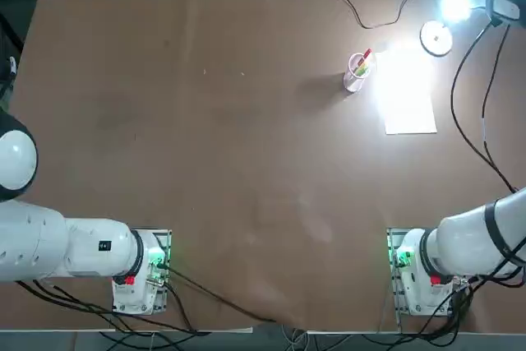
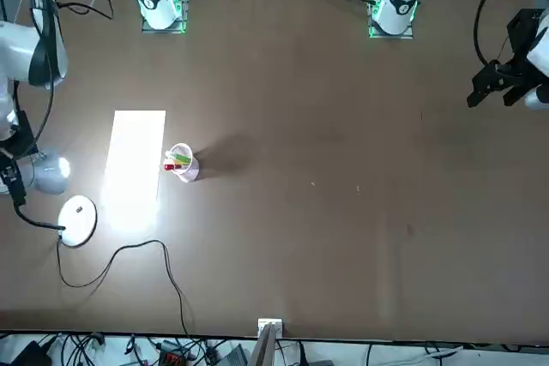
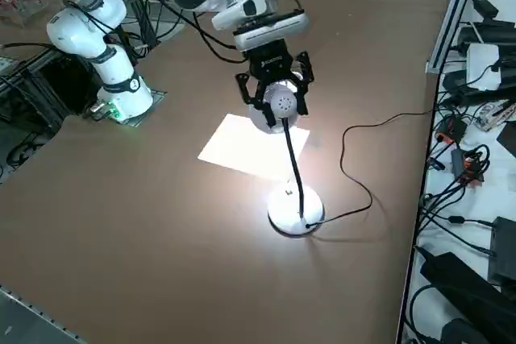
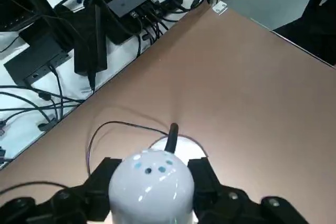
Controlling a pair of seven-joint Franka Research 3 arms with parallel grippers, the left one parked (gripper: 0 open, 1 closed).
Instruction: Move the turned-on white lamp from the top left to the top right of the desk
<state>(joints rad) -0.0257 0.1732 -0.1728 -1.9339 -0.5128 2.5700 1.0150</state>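
The white lamp is lit, with its glowing head (image 1: 454,6) over the far right corner of the brown desk (image 1: 214,137). Its round disc base (image 1: 436,38) appears to rest on the desk. My right gripper (image 3: 279,101) is shut on the lamp head (image 3: 280,107), one finger on each side. In the right wrist view the black fingers (image 4: 104,179) flank the rounded head (image 4: 149,182), and the dark neck (image 4: 171,136) runs down to the base. From the front, the head (image 2: 50,173) and base (image 2: 77,220) sit at the left edge.
A clear cup with red-tipped pens (image 1: 357,70) stands beside a white paper sheet (image 1: 408,96) lit by the lamp. The thin black cord (image 1: 386,14) trails from the base to the desk's far edge. Cables and boxes (image 3: 476,118) crowd the shelf beyond that edge.
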